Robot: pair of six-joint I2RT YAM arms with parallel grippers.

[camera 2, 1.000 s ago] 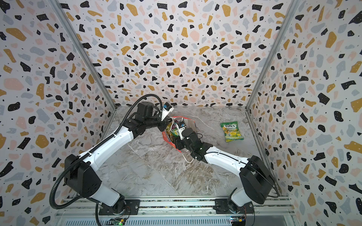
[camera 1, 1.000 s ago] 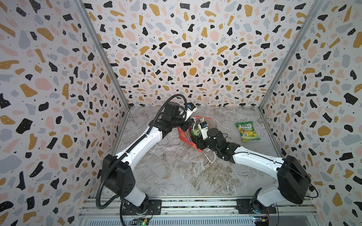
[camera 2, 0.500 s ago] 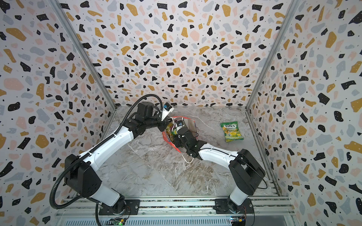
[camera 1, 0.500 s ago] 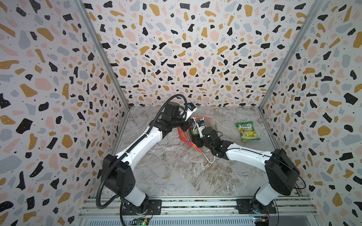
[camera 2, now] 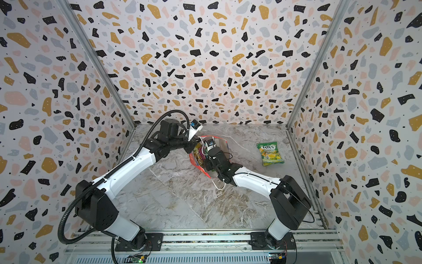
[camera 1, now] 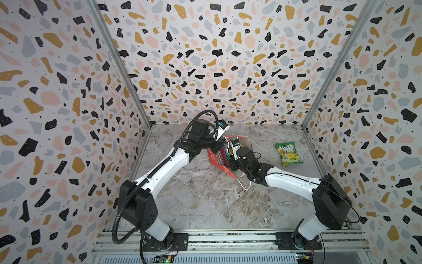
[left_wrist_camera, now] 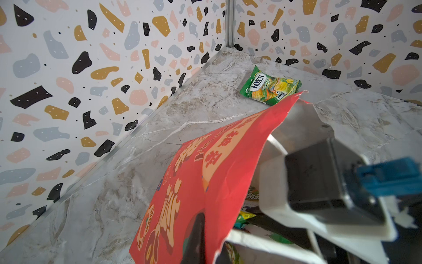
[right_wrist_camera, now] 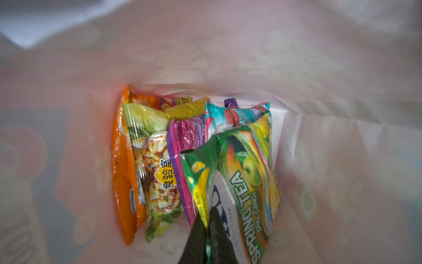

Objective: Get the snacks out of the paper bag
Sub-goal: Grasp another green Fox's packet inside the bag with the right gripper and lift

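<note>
The left claw point(camera 1: 214, 147) is shut on the bag point(left_wrist_camera: 205, 160) rim. Hold it steady. Inside, the right claw point(right_wrist_camera: 206, 225) pinches a green packet point(right_wrist_camera: 198, 173) by its corner, so lift slow and straight. More snacks point(right_wrist_camera: 157, 160) sit inside, but how many is hard to tell. A lone packet point(camera 1: 288, 153) lies on the counter point(camera 1: 205, 201).

Grey marbled counter point(camera 1: 205, 205) bearing a tilted red paper bag point(camera 1: 215, 157) near the middle and, well apart rightward, a green packet point(camera 1: 288, 153) lying flat.
</note>
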